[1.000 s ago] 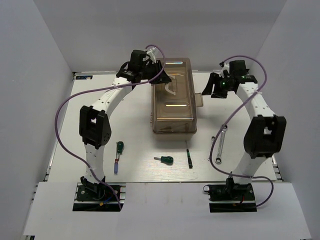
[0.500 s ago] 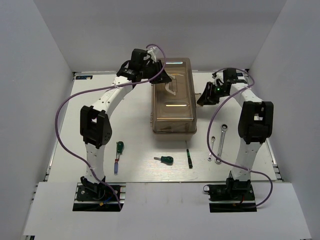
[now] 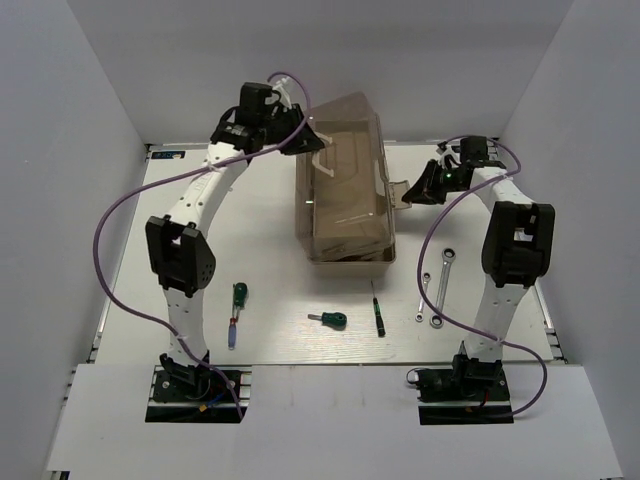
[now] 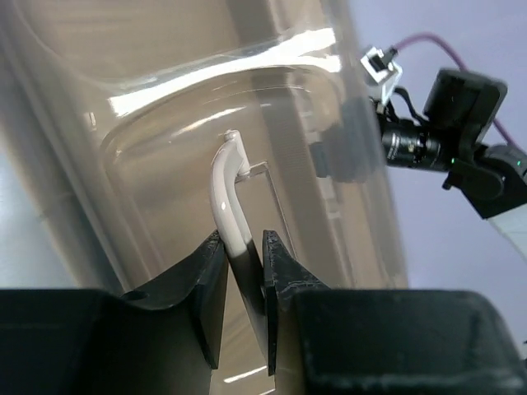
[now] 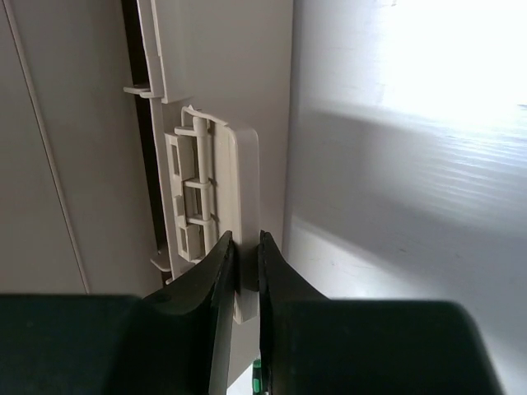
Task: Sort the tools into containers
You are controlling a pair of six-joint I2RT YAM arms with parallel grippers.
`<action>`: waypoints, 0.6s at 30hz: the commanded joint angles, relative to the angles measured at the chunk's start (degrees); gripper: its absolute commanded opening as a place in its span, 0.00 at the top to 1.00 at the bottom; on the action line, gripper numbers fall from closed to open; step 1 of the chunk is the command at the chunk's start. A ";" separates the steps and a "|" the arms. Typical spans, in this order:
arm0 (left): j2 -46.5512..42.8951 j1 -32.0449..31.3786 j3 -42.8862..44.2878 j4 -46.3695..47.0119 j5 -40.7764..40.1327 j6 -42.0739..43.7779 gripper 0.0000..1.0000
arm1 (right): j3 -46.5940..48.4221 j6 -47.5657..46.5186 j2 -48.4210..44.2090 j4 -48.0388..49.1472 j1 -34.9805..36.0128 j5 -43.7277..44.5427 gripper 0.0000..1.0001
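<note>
Overhead alone, I see the lid [image 3: 345, 170] tilted; wrist views show left claw [image 4: 243, 247] pinching its handle [image 4: 221, 185], right claw [image 5: 244, 243] the latch [image 5: 239, 173].

Tilted lid [image 3: 345, 150] apparently bars entry into toolbox [image 3: 350, 252].

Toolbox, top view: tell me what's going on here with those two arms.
Both arms are working on the beige toolbox. The left gripper is shut on the white handle, with the brown lid tilted up. The right gripper pinches the latch flap on the box's right side. The two wrenches and three screwdrivers lie on the table in front, none sorted yet.
</note>
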 commanded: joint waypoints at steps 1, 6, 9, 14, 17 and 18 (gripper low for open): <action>-8.90 4.66 2.13 -3.09 -5.02 3.95 1.00 | 3.43 0.30 -1.30 5.11 -4.70 3.45 1.00; -15.23 7.56 -3.92 -6.69 -10.63 6.76 1.00 | 3.00 0.04 -1.39 5.03 -5.75 3.45 1.00; -18.31 9.06 -10.06 -6.70 -13.98 6.76 1.00 | 2.65 -0.05 -1.39 5.20 -6.10 3.45 1.00; -22.37 10.90 -18.08 -5.20 -15.05 6.76 0.96 | 2.82 -0.05 -1.13 5.12 -6.02 2.57 1.00; -23.42 11.44 -19.93 -4.68 -15.05 6.76 0.81 | 3.08 -0.05 -0.69 5.11 -6.10 1.17 0.89; -23.42 11.44 -19.94 -4.68 -15.05 6.76 0.69 | 3.34 -0.05 -0.69 5.11 -6.02 0.03 0.80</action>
